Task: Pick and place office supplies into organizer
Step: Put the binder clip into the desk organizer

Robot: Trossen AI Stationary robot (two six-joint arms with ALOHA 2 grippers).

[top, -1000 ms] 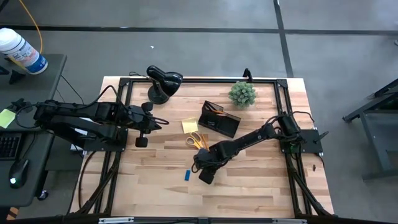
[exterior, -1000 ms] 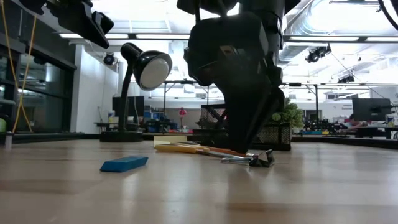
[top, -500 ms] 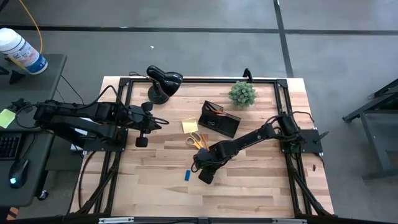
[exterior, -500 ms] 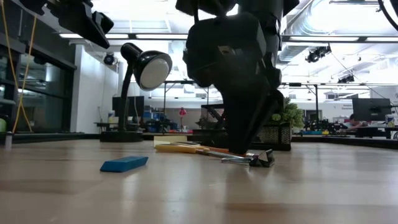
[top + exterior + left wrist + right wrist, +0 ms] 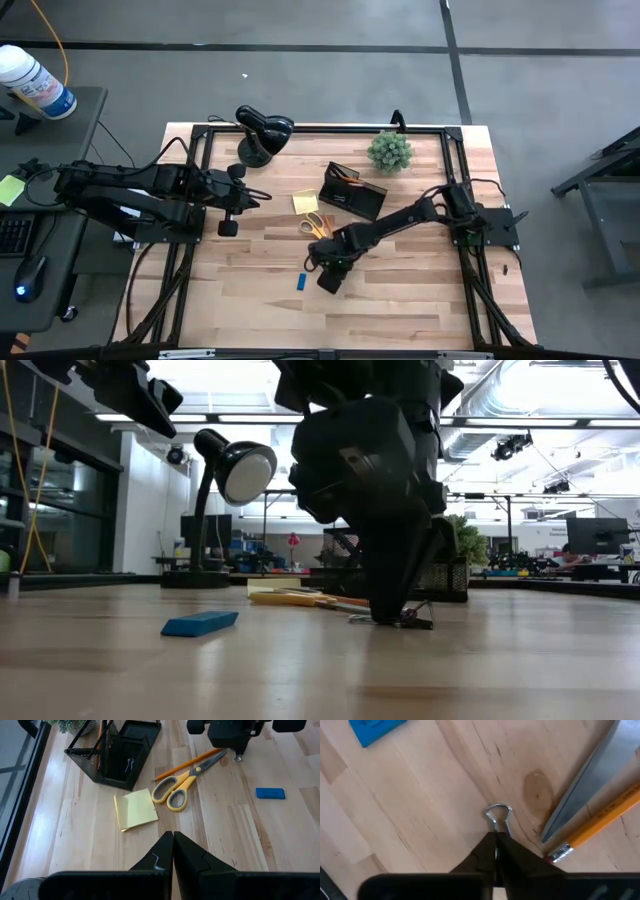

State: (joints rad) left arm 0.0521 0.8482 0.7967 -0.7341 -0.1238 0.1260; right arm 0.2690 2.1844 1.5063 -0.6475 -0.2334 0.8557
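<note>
Jaws of the right gripper (image 5: 495, 851) clamp the small black clip (image 5: 498, 815) on the table (image 5: 420, 810); left jaws together.

Blue block (image 5: 270, 793), yellow sticky-note pad (image 5: 135, 809), black mesh organizer (image 5: 112, 747).

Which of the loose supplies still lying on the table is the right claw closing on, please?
The small black clip: its wire handle pokes out between the right claw tips. The scissors, pencil, blue block and sticky-note pad lie untouched.
</note>
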